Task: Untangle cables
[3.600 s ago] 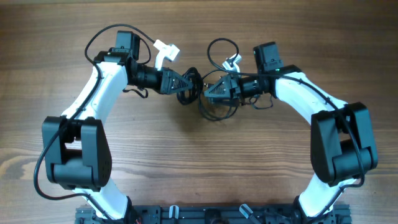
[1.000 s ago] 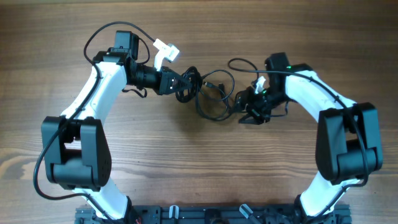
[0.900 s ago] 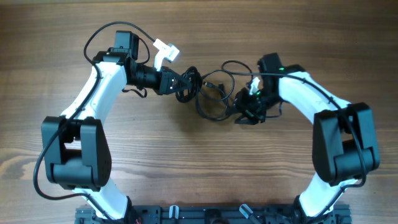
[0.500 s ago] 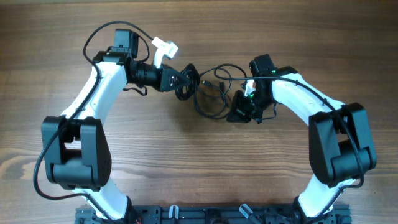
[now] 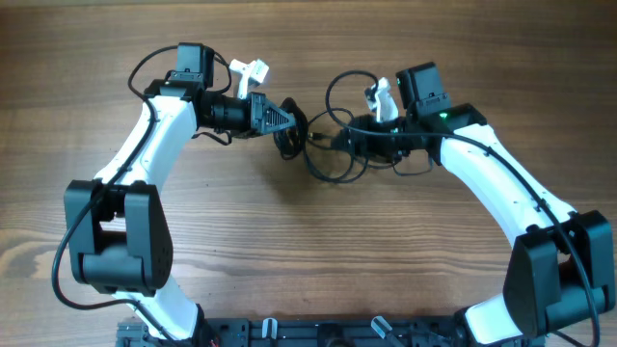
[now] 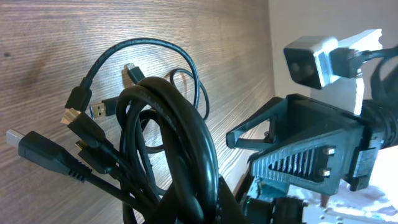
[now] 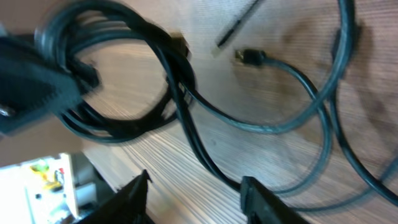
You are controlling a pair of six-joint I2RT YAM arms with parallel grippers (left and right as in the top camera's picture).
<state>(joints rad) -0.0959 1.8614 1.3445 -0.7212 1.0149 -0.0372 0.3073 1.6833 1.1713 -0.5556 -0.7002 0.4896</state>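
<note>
The cables (image 5: 289, 141) are thin black cords, partly coiled, with loose loops (image 5: 335, 172) trailing right across the wooden table. My left gripper (image 5: 286, 120) is shut on the coiled bundle and holds it off the table. In the left wrist view the bundle (image 6: 171, 124) rises from the jaws at the bottom edge, and several plugs (image 6: 38, 149) hang to the left. My right gripper (image 5: 335, 143) points left at the loose loops. Its jaws (image 7: 196, 190) stand open over the table, with one cord (image 7: 199, 149) running just ahead of the fingertips (image 7: 255, 194). A small plug (image 7: 249, 57) lies beyond.
One thin loop (image 5: 339, 79) arcs up behind the right wrist. White camera mounts (image 5: 251, 73) (image 5: 380, 96) stick out from both wrists. The two grippers are close together, and the right one (image 6: 301, 158) shows at the right side of the left wrist view. The arm base rail (image 5: 318, 333) runs along the near edge.
My right arm has swung out to the right at the elbow, turning its gripper toward the loose loops. The left gripper has kept the bundle about where it was and stays shut on it.
</note>
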